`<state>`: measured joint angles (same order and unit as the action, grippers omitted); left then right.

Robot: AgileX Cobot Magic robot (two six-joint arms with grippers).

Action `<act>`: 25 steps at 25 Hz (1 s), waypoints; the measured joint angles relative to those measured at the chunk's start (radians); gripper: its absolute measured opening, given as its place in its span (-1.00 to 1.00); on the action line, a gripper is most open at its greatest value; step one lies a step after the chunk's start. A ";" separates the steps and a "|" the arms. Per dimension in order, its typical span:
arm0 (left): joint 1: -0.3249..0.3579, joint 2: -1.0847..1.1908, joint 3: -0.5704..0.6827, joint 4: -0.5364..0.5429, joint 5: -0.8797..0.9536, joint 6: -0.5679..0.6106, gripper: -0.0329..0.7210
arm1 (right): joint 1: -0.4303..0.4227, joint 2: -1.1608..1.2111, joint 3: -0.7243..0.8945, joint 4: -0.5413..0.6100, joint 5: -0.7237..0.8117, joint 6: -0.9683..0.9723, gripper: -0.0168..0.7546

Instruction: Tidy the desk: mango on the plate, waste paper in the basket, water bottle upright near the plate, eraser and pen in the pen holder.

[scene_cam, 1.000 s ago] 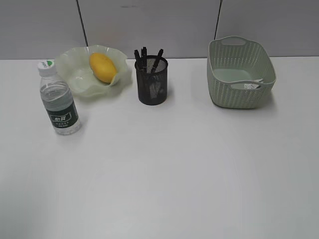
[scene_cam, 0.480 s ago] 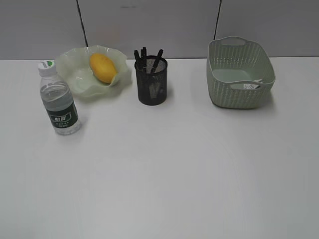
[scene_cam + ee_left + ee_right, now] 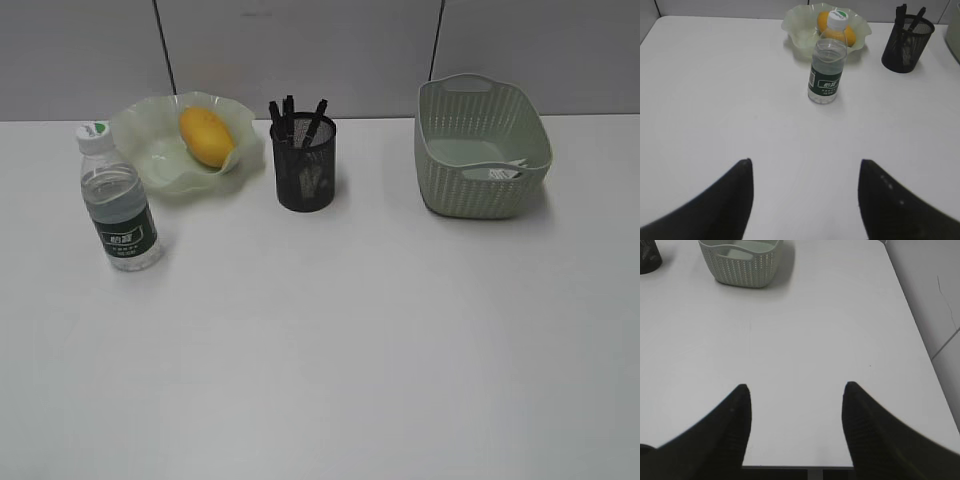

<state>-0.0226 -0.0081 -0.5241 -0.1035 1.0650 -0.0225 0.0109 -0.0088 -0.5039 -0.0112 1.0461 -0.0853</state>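
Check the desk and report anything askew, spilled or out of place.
Nothing stands out. The mango lies in the plate, the water bottle stands upright beside it with its cap on, pens stand in the pen holder, and white paper lies inside the basket. No spill shows.

The table [image 3: 330, 350] is viewed from the front, slanting down. Wrist views are aimed forward, low; the pen holder [image 3: 906, 36] is shared by all.

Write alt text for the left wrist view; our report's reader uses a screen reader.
The open left gripper hangs empty over a white desk. Beyond it a water bottle stands upright before a plate holding a mango, pen holder to the right.
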 joint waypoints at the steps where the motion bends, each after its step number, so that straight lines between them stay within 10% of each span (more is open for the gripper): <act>1: 0.000 0.000 0.000 0.001 0.000 -0.001 0.40 | 0.000 0.000 0.000 0.000 0.000 0.000 0.25; 25: 0.000 0.000 0.000 0.001 -0.001 -0.004 0.26 | 0.000 0.000 0.000 0.000 -0.003 0.000 0.24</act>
<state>-0.0226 -0.0081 -0.5241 -0.1027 1.0641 -0.0263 0.0109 -0.0088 -0.5039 -0.0112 1.0434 -0.0853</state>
